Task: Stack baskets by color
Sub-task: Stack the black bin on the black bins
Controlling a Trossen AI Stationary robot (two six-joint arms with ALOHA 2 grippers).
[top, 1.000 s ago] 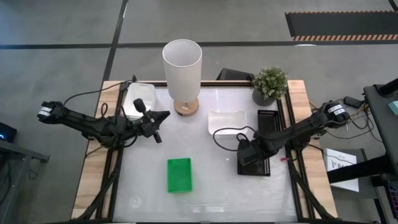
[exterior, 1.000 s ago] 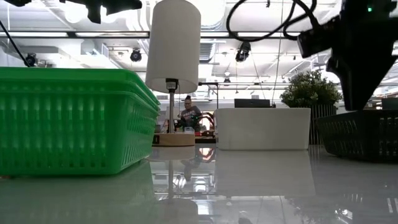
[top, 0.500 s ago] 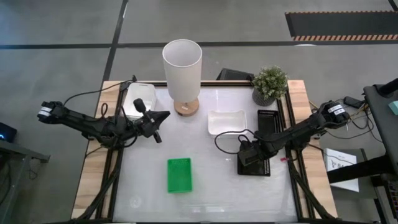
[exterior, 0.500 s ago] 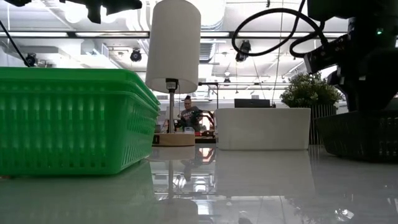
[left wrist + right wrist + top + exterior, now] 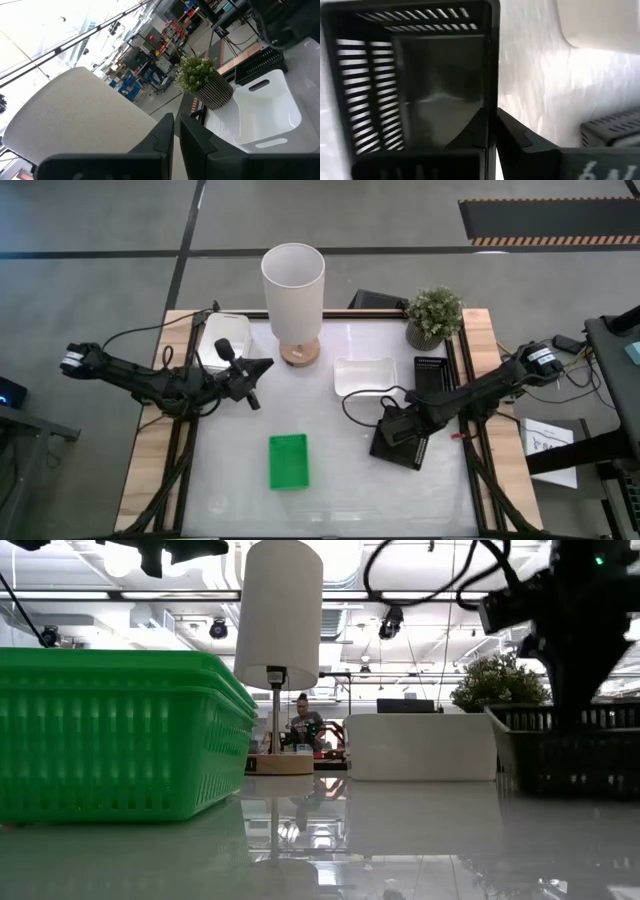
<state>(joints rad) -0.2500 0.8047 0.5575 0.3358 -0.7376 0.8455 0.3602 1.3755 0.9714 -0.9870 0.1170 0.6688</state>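
Near the right edge of the desk, the right claw is clamped on the wall of a black basket, which sits skewed to the desk's edges. The right wrist view alone shows the grip itself: one finger inside the slotted wall, the other outside, pressed tight on the rim. From the low view the same black basket shows with its base clear of the glossy top, something the overhead camera cannot reveal. A second black basket lies along the right edge, beside a potted plant at the far right corner.

A white basket rests between the lamp and the black baskets; the left wrist view shows its handle slots and the plant's striped pot just behind it. Another white basket sits at the far left corner, partly under the left arm. A green basket lies alone toward the near edge, and fills the left of the low view.

The left claw hangs over the left side of the desk, fingers drawn together on nothing. Only the low view takes in a person seated far back in the room.
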